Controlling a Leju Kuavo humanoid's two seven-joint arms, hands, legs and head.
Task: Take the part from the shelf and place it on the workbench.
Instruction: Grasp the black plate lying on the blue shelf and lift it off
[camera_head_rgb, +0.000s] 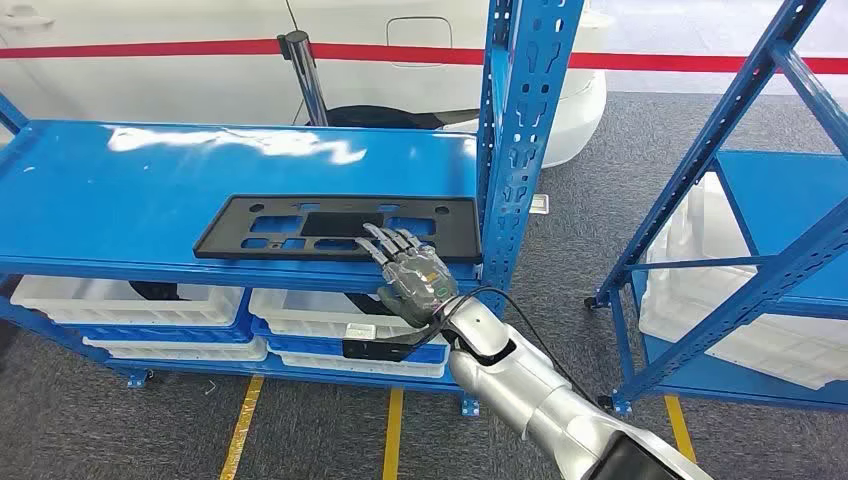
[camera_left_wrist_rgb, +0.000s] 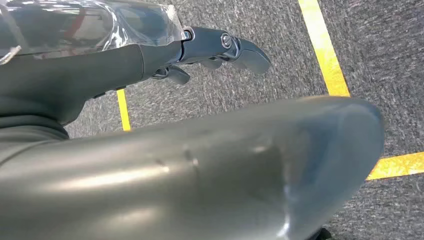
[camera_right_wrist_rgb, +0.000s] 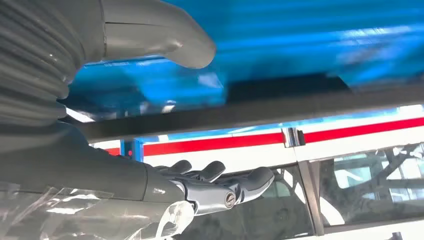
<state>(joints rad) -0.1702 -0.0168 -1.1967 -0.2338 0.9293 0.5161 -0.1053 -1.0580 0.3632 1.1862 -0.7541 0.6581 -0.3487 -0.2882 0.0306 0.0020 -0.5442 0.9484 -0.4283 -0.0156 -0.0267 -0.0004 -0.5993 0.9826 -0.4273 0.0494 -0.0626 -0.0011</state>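
The fingers (camera_head_rgb: 392, 243) of the right hand (camera_head_rgb: 412, 272) lie spread and flat over the near edge of the black part (camera_head_rgb: 335, 227), their tips above its surface and the thumb apparently below the edge, gripping nothing yet. The risk, as I judge it, is that so shallow a hold on a wide flat plate lets it tip or slide off when lifted. The part lies flat at the front right of the blue shelf (camera_head_rgb: 120, 190), near the upright post (camera_head_rgb: 515, 130); the left hand (camera_left_wrist_rgb: 220, 47) hangs over the floor, fingers loosely extended, empty.
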